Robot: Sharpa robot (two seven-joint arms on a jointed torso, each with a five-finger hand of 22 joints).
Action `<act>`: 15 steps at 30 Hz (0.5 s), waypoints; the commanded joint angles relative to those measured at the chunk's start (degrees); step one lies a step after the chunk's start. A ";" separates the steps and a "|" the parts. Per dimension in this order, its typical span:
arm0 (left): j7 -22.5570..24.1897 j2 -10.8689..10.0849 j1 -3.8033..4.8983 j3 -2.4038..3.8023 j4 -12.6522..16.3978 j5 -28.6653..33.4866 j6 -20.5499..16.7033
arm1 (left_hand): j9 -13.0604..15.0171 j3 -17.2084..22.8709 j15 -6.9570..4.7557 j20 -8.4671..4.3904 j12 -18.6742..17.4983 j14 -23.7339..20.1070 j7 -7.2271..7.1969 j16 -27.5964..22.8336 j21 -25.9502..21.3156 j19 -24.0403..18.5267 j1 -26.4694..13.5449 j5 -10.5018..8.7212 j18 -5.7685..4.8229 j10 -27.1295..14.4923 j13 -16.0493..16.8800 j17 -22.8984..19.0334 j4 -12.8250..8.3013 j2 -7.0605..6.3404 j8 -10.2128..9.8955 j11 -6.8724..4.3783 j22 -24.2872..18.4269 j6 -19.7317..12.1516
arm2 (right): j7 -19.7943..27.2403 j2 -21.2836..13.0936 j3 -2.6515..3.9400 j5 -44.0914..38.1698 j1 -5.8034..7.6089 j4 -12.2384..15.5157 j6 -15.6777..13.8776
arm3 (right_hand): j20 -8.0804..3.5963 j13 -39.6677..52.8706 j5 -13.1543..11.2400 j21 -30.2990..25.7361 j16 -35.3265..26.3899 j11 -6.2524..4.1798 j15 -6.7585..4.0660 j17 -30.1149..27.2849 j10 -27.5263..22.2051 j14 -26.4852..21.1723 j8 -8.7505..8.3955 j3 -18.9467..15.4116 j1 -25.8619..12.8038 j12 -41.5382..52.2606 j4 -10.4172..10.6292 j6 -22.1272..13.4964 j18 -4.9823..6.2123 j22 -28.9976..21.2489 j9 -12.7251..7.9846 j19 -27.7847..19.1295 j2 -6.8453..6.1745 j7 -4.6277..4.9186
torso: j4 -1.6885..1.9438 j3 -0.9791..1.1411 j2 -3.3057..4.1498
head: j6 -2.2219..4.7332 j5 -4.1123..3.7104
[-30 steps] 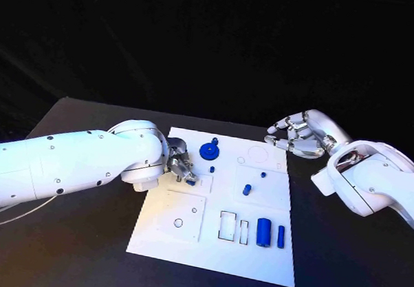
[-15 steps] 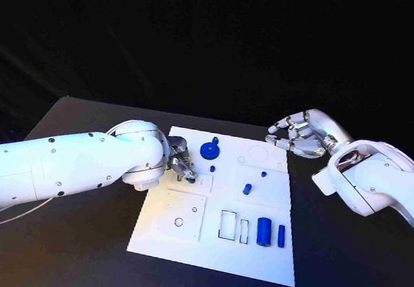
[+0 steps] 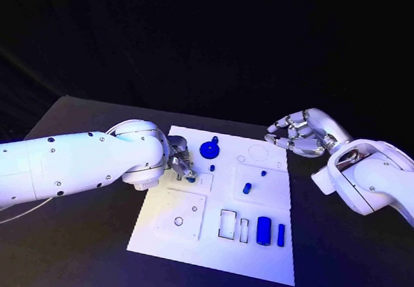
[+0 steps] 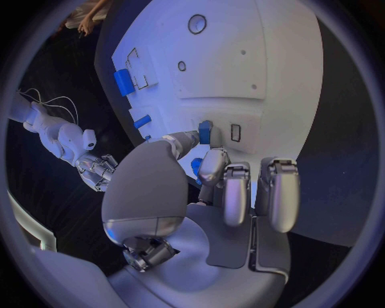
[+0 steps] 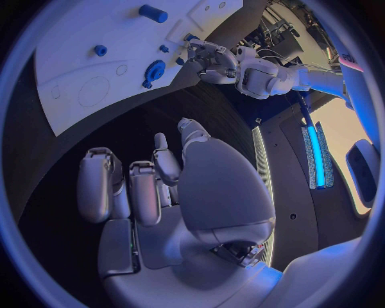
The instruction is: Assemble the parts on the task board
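In the head view the task board [image 3: 218, 207] lay mid-table with blue parts [image 3: 263, 232] on it, while in the left wrist view the left hand [image 4: 210, 192] pinched a small blue part [image 4: 205, 132] above the board, and in the right wrist view the right hand [image 5: 156, 186] hung beside the board, fingers curled in, grasping nothing.

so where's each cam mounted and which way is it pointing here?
Head view: on the robot's head, looking down at the task board on the black table; both white arms come in.
Left wrist view: behind the left hand, facing the board; fingertips pinch a small blue part.
Right wrist view: behind the right hand, facing the board's edge.
Shared: board, blue gear.
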 commanded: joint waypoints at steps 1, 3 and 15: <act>-2.52 0.19 -0.03 0.04 0.05 -0.43 0.78 | 4.42 8.91 -0.34 -0.24 -0.03 5.92 -0.56 0.14 0.14 5.94 -0.07 0.18 -0.86 0.35 -0.01 15.09 -8.53 0.63 0.20 -0.04 15.07 0.21 | 0.23 0.06 0.00 -0.66 -0.05 0.00 0.55 | 0.03 -0.03 0.24 -0.23 -0.23 0.07 -0.48 6.69 -0.35 3.81 0.31 -0.24 -0.09 -0.21 -0.01 -0.10 0.55 6.61 0.09 -0.24 0.28 -0.13 | 0.03 0.00 0.03 | -0.06 0.09; -2.53 0.23 -0.03 0.04 0.04 -0.58 0.74 | 4.42 8.91 -0.34 -0.24 -0.03 5.92 -0.56 0.14 0.14 5.94 -0.07 0.18 -0.86 0.35 -0.01 15.09 -8.53 0.63 0.20 -0.04 15.07 0.21 | 0.24 0.09 0.00 -0.66 -0.06 -0.02 0.54 | 0.03 -0.03 0.24 -0.23 -0.23 0.07 -0.48 6.69 -0.35 3.81 0.31 -0.24 -0.09 -0.21 -0.01 -0.10 0.55 6.61 0.09 -0.24 0.28 -0.13 | 0.00 -0.01 0.02 | -0.11 0.16; -2.57 0.16 -0.03 0.05 -0.15 -1.88 -0.52 | 4.89 9.39 -0.39 -0.28 0.01 5.92 -0.61 0.14 0.14 5.94 -0.16 0.29 -0.86 0.45 0.07 15.09 -8.86 0.61 0.43 -0.10 15.07 0.30 | 0.34 0.16 0.00 -0.67 -0.11 -0.06 0.43 | 0.03 -0.03 0.24 -0.23 -0.23 0.07 -0.48 6.69 -0.35 3.81 0.31 -0.24 -0.09 -0.21 -0.01 -0.10 0.55 6.61 0.09 -0.24 0.28 -0.13 | -0.04 -0.01 0.00 | -0.13 0.22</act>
